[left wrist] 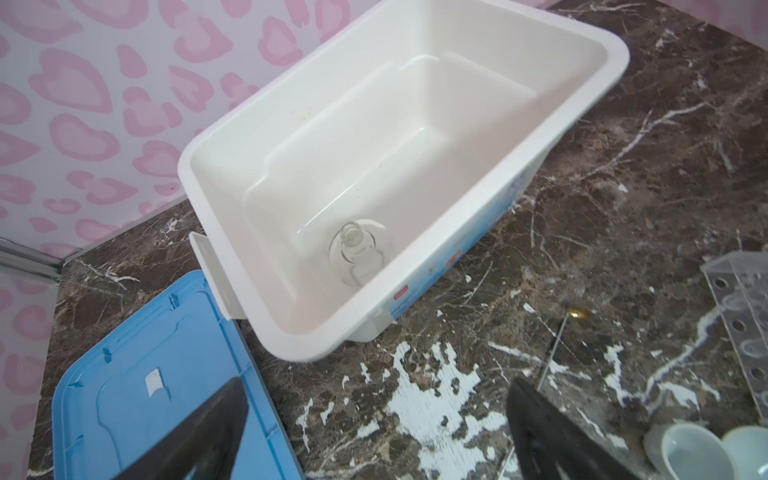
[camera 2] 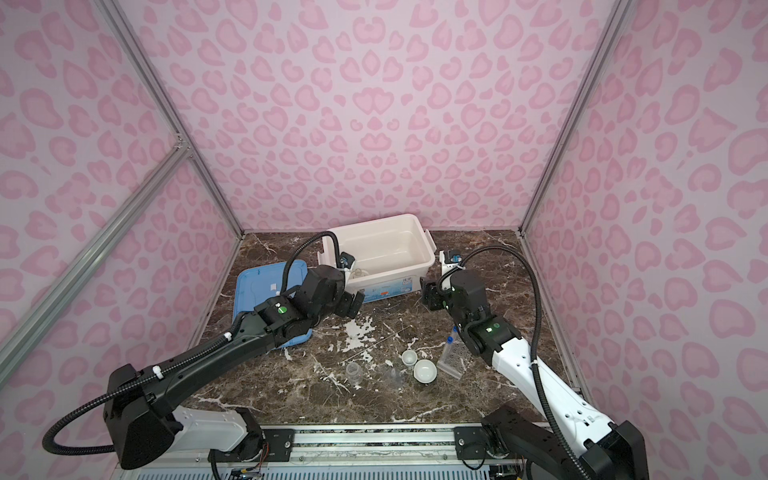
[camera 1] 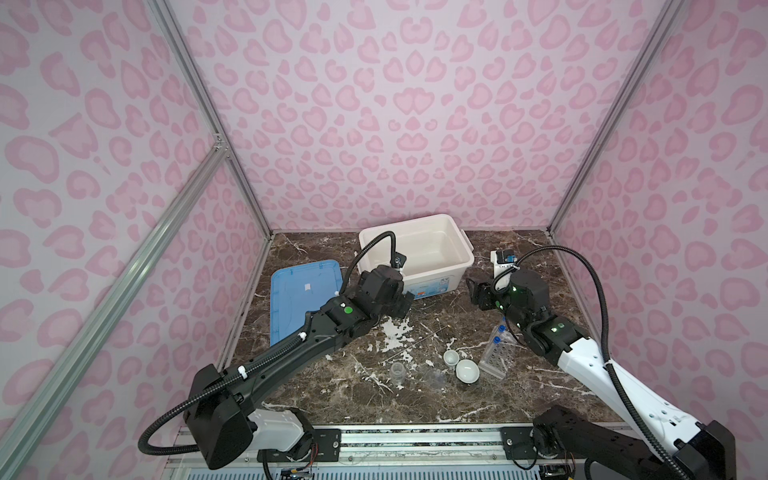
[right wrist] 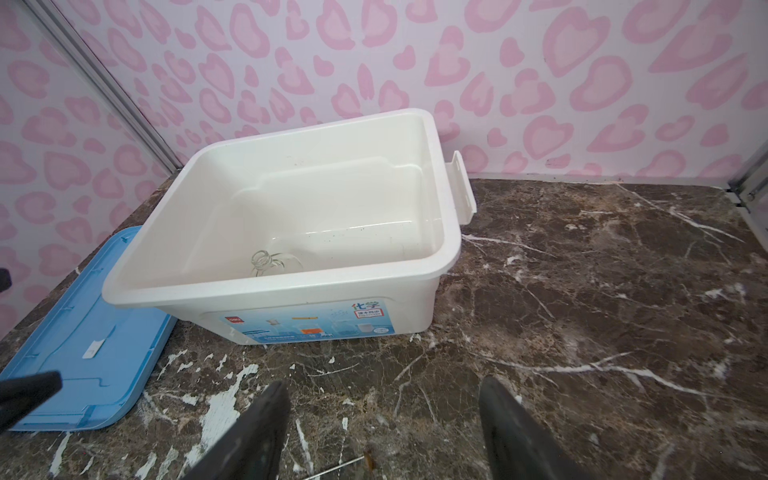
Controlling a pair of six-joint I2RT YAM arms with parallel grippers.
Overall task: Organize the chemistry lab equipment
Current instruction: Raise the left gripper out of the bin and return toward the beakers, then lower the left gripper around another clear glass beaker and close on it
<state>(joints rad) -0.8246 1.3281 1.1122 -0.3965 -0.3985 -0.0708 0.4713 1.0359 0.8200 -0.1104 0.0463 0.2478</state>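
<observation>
— How many of each?
— Two flasks: one flask (left wrist: 353, 253) inside the box (left wrist: 415, 37), a second flask (camera 1: 397, 371) on the counter (camera 1: 457, 401). Near it are two dishes (camera 1: 467, 371) and one rack (camera 1: 494, 361).
— Tubes?
— Two blue caps (camera 1: 496, 340) show; the right arm hides part of the rack.
— Claws?
— The left claw (left wrist: 374, 440) and right claw (right wrist: 382, 440) hover before the box, jaws apart, empty.

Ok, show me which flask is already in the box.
The flask resting in the white box, at its end nearest the blue lid; another flask stands out on the table.
</observation>
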